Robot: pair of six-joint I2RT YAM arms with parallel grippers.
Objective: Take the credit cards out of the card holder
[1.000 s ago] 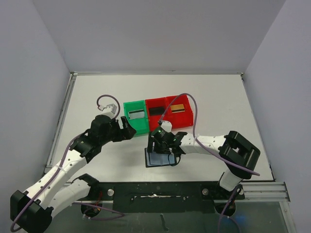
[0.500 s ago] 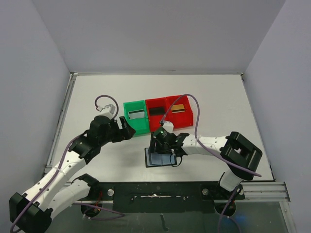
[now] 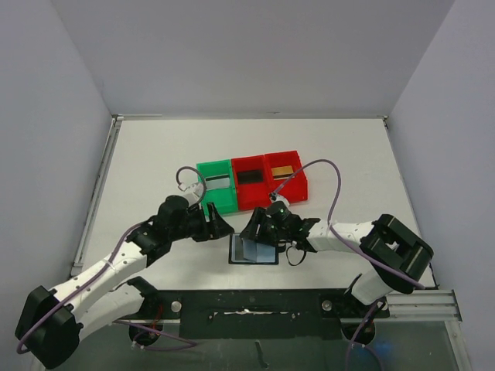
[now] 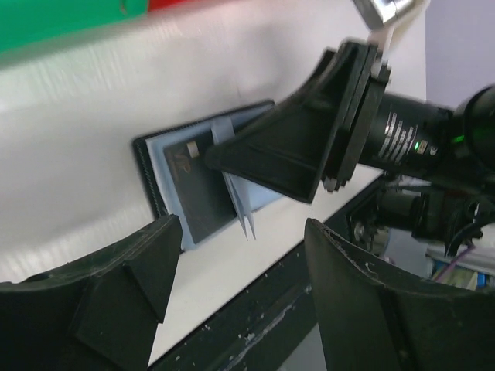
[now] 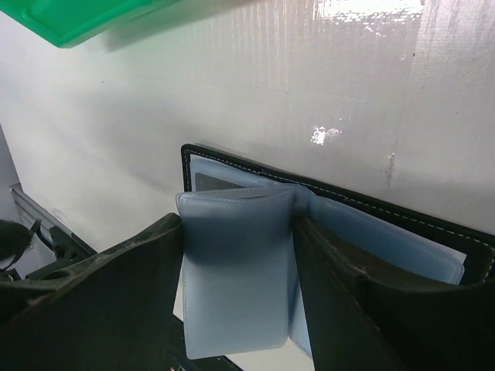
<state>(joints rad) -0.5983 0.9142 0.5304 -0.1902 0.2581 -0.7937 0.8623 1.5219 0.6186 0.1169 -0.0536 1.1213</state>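
The card holder lies open on the table near the front edge, black outside and grey-blue inside. My right gripper is down on it and partly closed. In the right wrist view a grey-blue pocket leaf stands up between its fingers. A dark card shows in the pocket behind the leaf, and also in the left wrist view. My left gripper is open and empty just left of the holder. A silvery-grey card, a black card and a gold card lie in the bins.
A green bin and two red bins stand in a row just behind the holder. The table's black front rail runs close below it. The two grippers are close together over the holder.
My left arm has swung right and forward from beside the green bin to the holder's left edge. My right gripper has turned slightly on the holder.
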